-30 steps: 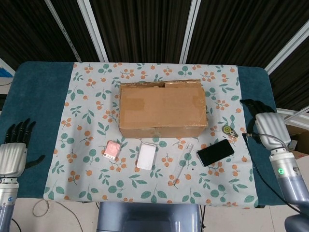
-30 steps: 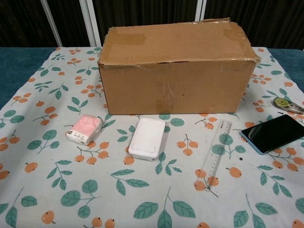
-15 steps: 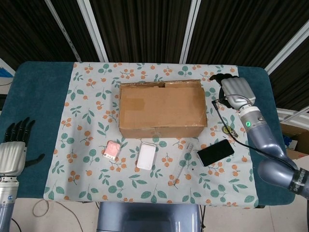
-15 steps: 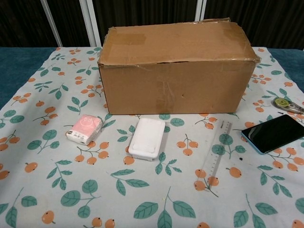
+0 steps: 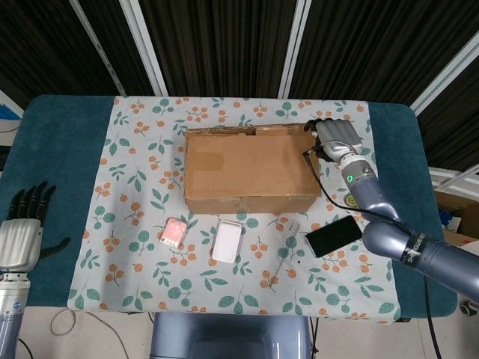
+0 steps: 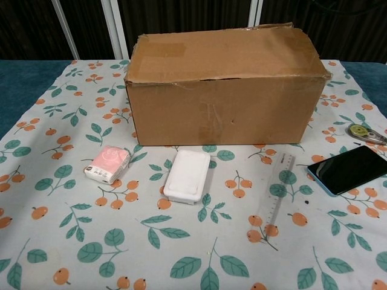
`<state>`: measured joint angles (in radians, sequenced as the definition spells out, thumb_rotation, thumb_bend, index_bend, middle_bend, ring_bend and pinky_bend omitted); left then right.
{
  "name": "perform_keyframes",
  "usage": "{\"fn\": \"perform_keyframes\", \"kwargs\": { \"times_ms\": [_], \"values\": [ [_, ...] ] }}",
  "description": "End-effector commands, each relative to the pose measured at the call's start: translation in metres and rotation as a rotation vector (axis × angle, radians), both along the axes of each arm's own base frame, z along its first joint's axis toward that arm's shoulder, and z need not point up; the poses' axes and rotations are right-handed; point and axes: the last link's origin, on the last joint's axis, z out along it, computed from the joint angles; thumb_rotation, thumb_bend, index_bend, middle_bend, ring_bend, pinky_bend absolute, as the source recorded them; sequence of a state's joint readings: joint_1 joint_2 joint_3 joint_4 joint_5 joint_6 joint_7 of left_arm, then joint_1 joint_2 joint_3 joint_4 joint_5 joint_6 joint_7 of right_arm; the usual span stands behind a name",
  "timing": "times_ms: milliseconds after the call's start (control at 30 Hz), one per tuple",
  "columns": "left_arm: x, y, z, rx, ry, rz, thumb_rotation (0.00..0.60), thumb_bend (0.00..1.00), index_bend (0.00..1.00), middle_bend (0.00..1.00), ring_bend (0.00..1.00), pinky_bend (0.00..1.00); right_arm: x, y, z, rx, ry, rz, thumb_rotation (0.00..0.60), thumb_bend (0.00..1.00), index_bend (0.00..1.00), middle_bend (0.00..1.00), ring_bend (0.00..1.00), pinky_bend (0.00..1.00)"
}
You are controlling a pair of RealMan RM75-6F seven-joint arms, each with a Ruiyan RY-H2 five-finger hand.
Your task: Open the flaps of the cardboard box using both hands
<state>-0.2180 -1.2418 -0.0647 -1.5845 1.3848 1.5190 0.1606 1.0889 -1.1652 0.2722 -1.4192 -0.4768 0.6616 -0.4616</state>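
Brown cardboard box (image 5: pixel 251 170), long axis 9-to-3 o'clock, flaps down. Right hand (image 5: pixel 336 135) at its 3 o'clock end, fingers' spread indeterminable; left hand (image 5: pixel 22 230) splayed, empty, far at 8 o'clock.

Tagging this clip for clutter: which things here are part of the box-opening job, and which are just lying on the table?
Part of the job:
box, flaps closed
right hand, at the box's right end
left hand, off by the table's left edge

Lying about:
pink packet
white case
ruler
phone
correction tape
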Motion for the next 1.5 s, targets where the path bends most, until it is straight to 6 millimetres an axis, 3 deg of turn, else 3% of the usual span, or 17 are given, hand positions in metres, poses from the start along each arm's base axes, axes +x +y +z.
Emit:
{"fn": "perform_keyframes", "kwargs": {
  "times_ms": [33, 467, 1067, 1333, 1500],
  "values": [
    [-0.001, 0.001, 0.001, 0.003, 0.001, 0.002, 0.6, 0.01, 0.0, 0.0, 0.0, 0.0, 0.002, -0.006, -0.005, 0.003, 0.008, -0.006, 0.6, 1.0, 0.3, 0.31, 0.28, 0.3],
    [-0.002, 0.003, 0.002, 0.005, -0.006, 0.007, 0.6, 0.01, 0.0, 0.0, 0.0, 0.0, 0.0, -0.019, -0.019, 0.014, 0.006, -0.037, 0.6, 1.0, 0.31, 0.31, 0.29, 0.3],
    [-0.002, 0.004, 0.001, -0.008, -0.023, 0.007, 0.6, 0.03, 0.0, 0.0, 0.0, 0.0, 0.004, -0.019, -0.031, 0.028, -0.005, -0.039, 0.6, 1.0, 0.41, 0.39, 0.36, 0.33],
    [-0.001, 0.004, 0.001, -0.01, -0.024, 0.006, 0.6, 0.03, 0.0, 0.0, 0.0, 0.0, 0.01, -0.019, -0.031, 0.024, -0.01, -0.027, 0.6, 1.0, 0.42, 0.4, 0.37, 0.33],
    [-0.002, 0.005, 0.001, -0.011, -0.026, 0.011, 0.6, 0.03, 0.0, 0.0, 0.0, 0.0, 0.011, -0.019, -0.031, 0.017, -0.005, -0.021, 0.6, 1.0, 0.42, 0.42, 0.43, 0.39]
  ]
}}
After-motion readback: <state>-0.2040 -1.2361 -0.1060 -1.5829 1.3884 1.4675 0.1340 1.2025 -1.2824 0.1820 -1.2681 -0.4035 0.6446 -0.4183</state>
